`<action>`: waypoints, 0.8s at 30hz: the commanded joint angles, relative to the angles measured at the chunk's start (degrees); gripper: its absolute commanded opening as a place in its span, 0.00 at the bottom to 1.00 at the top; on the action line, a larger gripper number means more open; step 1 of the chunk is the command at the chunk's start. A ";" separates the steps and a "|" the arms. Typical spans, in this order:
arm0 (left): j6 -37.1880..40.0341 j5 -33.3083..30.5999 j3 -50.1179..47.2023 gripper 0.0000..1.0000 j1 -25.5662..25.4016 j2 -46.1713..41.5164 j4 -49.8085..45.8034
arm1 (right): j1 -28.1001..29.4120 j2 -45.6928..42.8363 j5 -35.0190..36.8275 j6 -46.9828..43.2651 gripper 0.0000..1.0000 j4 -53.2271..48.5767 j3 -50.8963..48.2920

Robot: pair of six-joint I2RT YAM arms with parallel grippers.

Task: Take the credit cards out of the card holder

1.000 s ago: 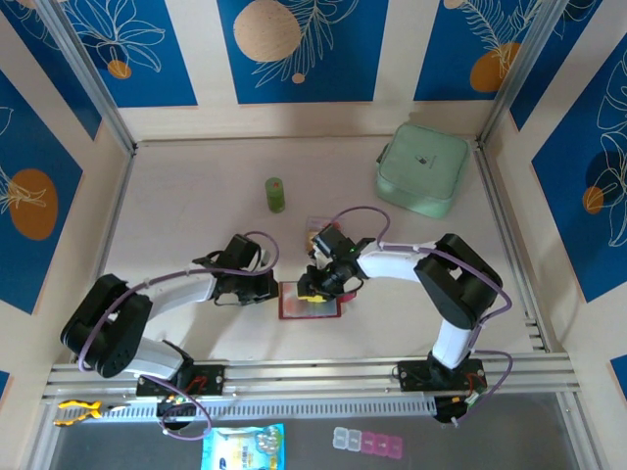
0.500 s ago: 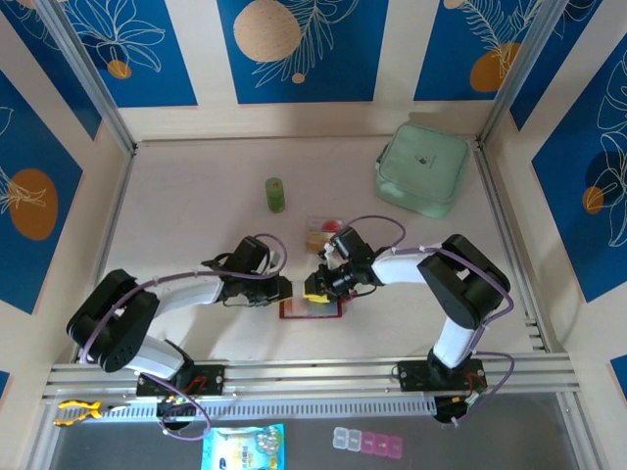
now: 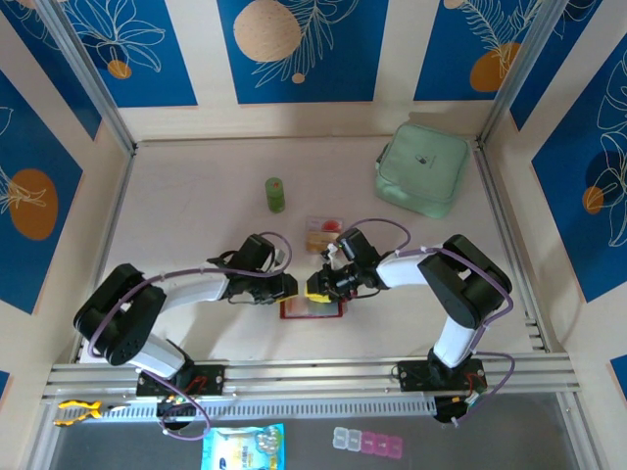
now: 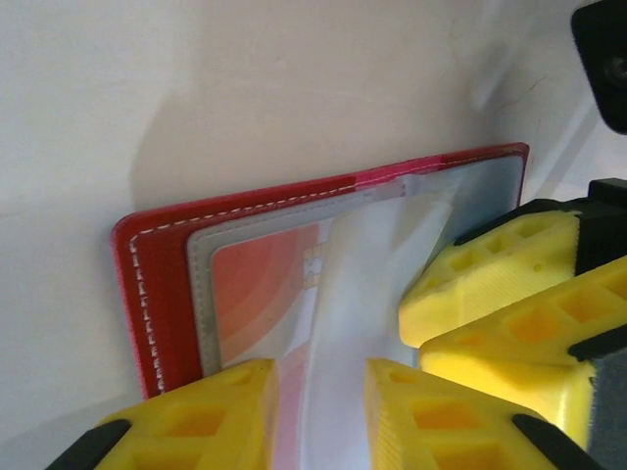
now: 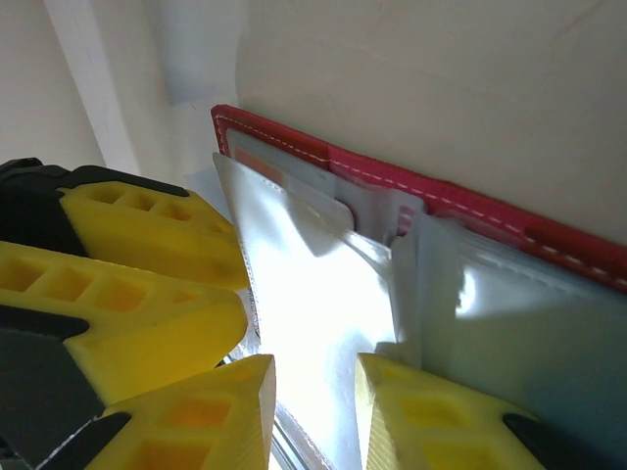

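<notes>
Left tool [image 4: 318,392]: we find it spread a little, one yellow finger on each side of a clear pocket leaf [image 4: 367,284], with nothing pinched that we can make out.
Right tool [image 5: 313,392]: it too is parted by a slim gap, and a glossy clear leaf runs up between its fingers. We see no squeeze on it.
Tools together: from above they meet almost tip to tip over the far edge of the card holder [image 3: 312,309]. The left tool is at the far-left corner and the right tool just beside it to the right.
Card holder: it lies open on the counter [image 3: 196,206], near the middle and toward the near edge. Its red border has pale stitching, and the greyish clear pockets face up.
Credit card [image 4: 260,294]: an orange-red one sits inside a pocket beside the red border. We cannot tell how many more are in there.
Farther off: a small pale thing [image 3: 319,232] with pink and orange patches lies just beyond the tools, too small for us to name. A small green container [image 3: 275,194] stands to its far left. A mint-green pouch [image 3: 422,169] lies in the far-right corner.
</notes>
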 commanded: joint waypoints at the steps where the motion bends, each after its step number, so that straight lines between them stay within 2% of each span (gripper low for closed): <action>1: -0.54 1.60 1.52 0.29 -0.75 1.06 0.73 | -0.41 -1.10 0.26 0.81 0.29 -0.76 -1.62; 14: -1.00 1.78 2.00 0.26 -1.31 -0.03 0.61 | -0.58 -4.59 0.79 0.87 0.32 -1.67 -2.02; 24: -1.53 2.67 6.27 0.26 -2.75 -0.77 -1.83 | -1.76 -14.92 5.76 -2.62 0.35 -12.49 -0.51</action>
